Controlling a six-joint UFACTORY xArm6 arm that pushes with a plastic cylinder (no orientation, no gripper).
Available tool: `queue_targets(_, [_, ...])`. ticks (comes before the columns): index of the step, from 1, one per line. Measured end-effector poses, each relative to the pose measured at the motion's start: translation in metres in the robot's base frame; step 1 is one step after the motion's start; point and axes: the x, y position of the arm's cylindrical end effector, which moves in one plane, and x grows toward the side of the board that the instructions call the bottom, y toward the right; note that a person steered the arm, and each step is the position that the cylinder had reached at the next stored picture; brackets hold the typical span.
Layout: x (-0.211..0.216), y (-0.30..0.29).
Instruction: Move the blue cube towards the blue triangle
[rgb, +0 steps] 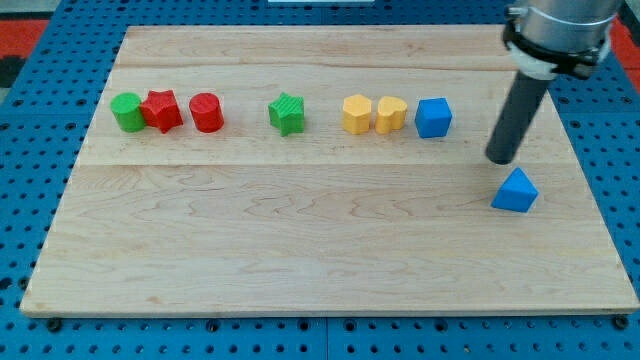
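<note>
The blue cube (433, 117) sits on the wooden board at the right end of a row of blocks, touching or nearly touching a yellow heart-like block (391, 114). The blue triangle (515, 191) lies lower right, near the board's right edge. My tip (502, 158) is the end of the dark rod, between the two blue blocks: right of and below the cube, just above and left of the triangle, touching neither.
In the same row to the left: a yellow hexagon (357, 114), a green star (287, 113), a red cylinder (207, 112), a red star (162, 110) and a green cylinder (127, 111). The wooden board (300, 240) lies on a blue pegboard.
</note>
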Motion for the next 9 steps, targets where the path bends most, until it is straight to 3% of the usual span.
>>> queue_targets(1, [0.045, -0.003])
queue_targets(2, [0.050, -0.010])
queue_targets(3, [0.006, 0.002])
queue_targets(4, [-0.064, 0.003])
queue_targets(5, [-0.109, -0.020])
queue_targets(7, [-0.119, -0.108])
queue_targets(9, [-0.107, -0.113])
